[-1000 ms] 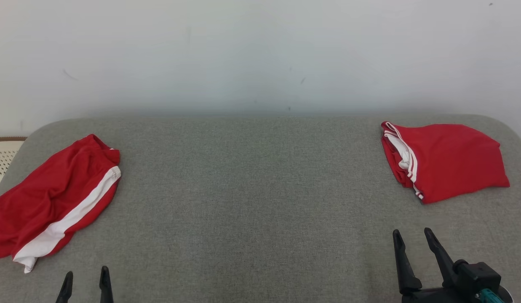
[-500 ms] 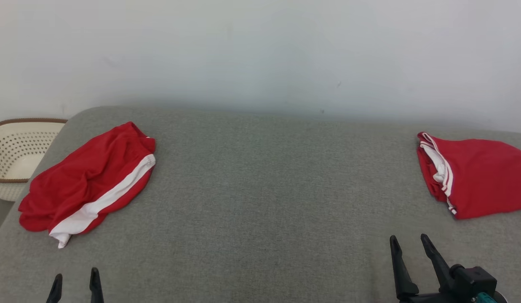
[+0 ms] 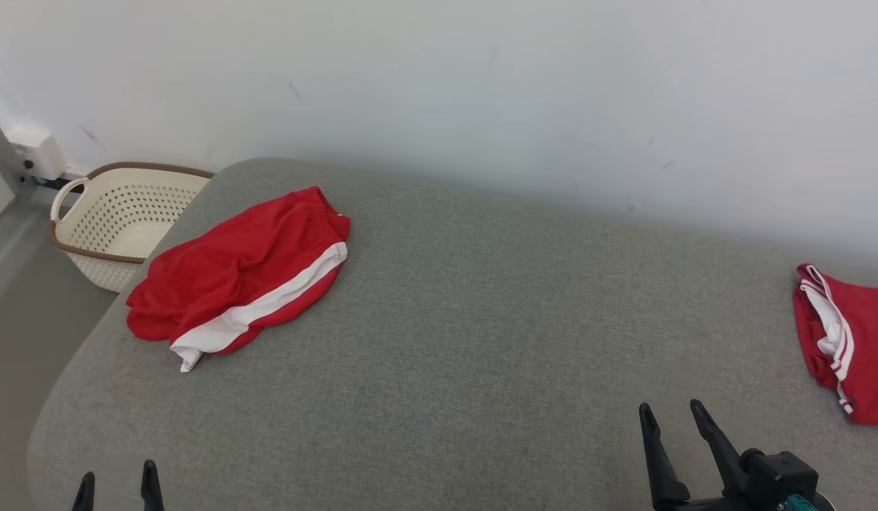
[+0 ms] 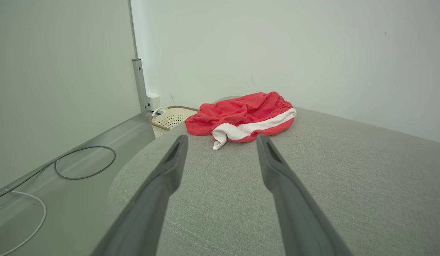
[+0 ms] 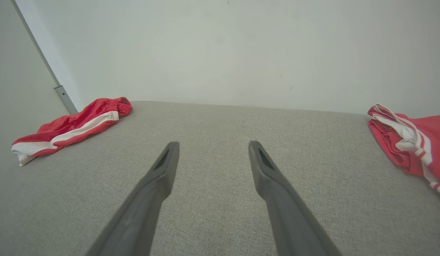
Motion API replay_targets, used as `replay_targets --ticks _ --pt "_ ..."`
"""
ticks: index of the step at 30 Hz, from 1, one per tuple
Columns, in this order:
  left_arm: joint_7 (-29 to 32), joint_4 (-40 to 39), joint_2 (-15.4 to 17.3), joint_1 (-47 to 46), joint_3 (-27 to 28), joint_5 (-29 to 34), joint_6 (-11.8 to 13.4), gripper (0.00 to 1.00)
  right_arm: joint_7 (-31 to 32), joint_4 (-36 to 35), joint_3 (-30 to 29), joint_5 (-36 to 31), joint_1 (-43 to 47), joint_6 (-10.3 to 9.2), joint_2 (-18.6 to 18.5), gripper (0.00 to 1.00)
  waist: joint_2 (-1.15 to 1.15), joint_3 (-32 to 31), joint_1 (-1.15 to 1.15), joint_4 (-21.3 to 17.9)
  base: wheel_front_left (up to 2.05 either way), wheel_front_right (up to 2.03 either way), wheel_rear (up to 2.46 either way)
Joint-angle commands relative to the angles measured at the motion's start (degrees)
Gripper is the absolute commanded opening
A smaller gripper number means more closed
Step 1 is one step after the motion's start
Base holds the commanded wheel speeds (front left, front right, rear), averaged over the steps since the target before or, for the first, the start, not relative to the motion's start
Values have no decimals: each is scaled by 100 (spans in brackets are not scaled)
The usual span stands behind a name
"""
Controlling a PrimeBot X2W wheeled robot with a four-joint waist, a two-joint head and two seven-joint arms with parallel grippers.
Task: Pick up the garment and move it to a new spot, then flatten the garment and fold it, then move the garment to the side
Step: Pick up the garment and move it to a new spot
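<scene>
Left claw (image 3: 117, 477) and right claw (image 3: 671, 407): dark tapered fingers spread wide, holding nothing, poised low over the near edge of the padded worktop (image 3: 481, 341), which is grey and coarsely woven. The garment (image 3: 240, 277), soft red shorts with a white side stripe, lies rumpled at far left, apparently awaiting pickup. A folded red garment (image 3: 854, 341) at far right seems set aside. A perforated cream basket (image 3: 119, 213) stands beyond the left end.
</scene>
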Motion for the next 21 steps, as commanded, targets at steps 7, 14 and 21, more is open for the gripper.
replay_targets --ticks 7,14,21 --pt "42 -59 75 137 16 -16 42 100 -76 83 87 44 -71 -4 59 100 -1 -75 0 553 0 0 0" --pt "67 -114 130 208 61 -42 98 100 -111 164 129 60 -89 -5 102 100 -1 -92 0 769 0 0 0" --pt "87 -153 160 219 84 -88 140 100 -122 209 141 59 -130 -5 79 100 -1 -74 0 833 0 0 0"
